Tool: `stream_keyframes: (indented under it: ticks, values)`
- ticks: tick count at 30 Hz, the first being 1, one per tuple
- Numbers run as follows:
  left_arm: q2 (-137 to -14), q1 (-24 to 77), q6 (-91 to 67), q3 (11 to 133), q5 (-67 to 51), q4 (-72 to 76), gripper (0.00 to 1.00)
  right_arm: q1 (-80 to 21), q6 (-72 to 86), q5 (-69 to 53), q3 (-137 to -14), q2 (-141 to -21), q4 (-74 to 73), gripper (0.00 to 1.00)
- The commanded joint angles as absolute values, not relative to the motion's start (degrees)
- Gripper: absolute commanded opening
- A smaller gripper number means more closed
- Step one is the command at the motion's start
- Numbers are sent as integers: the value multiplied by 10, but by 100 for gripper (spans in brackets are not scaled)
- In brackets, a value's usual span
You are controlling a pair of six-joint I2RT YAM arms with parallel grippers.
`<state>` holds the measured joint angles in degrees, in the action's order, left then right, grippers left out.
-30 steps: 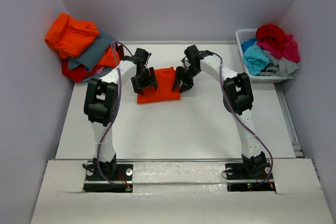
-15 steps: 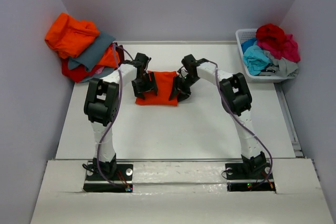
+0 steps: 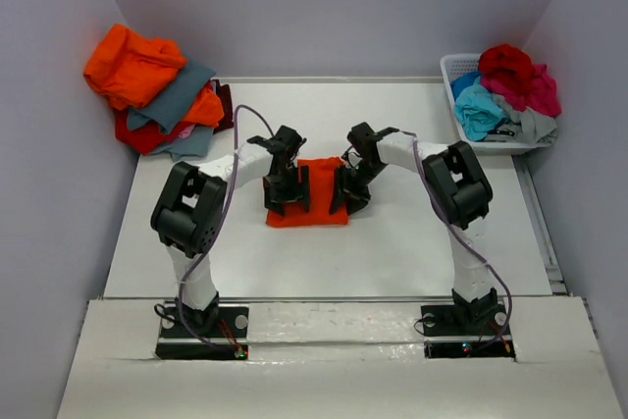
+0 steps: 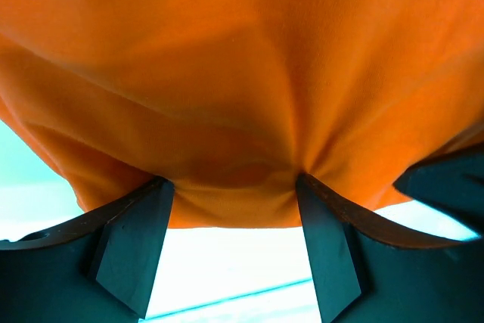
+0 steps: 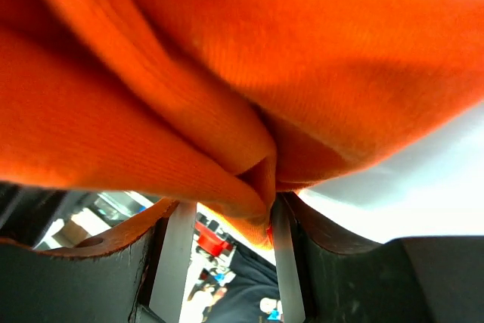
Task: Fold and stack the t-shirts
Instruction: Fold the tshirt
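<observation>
The folded bright orange-red cloth t-shirt [image 3: 307, 205] sits mid-worktop [image 3: 392, 242]; the left fingers [image 4: 136, 240] and right fingers [image 5: 175, 262] each pinch a bunched side edge, probably so it keeps its fold when moved.

Your overhead camera sits high behind the two white-and-black arms [image 3: 186, 213], looking down and forward over the whole white table [image 3: 392, 252] from well back. Each wrist camera faces out from its arm's end, pressed close against the folded bright orange cloth t-shirt [image 3: 312, 209] [image 4: 242, 73] [image 5: 318, 43], which all three views share.
</observation>
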<state>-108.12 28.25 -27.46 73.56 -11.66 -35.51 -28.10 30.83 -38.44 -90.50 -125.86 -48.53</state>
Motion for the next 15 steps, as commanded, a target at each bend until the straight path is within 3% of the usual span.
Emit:
stream_keyframes:
  ticks: [1,7,15]
  values:
    - [-1035,310,-290,670,-142,-404,79,-304,295,-359,-849,-1202,-468,49]
    - [-976,316,-301,649,-117,-431,79,-316,287,-343,-793,-1135,-475,49]
    - [-973,316,-296,757,-91,-481,79,-316,289,-235,-878,-1113,-524,50]
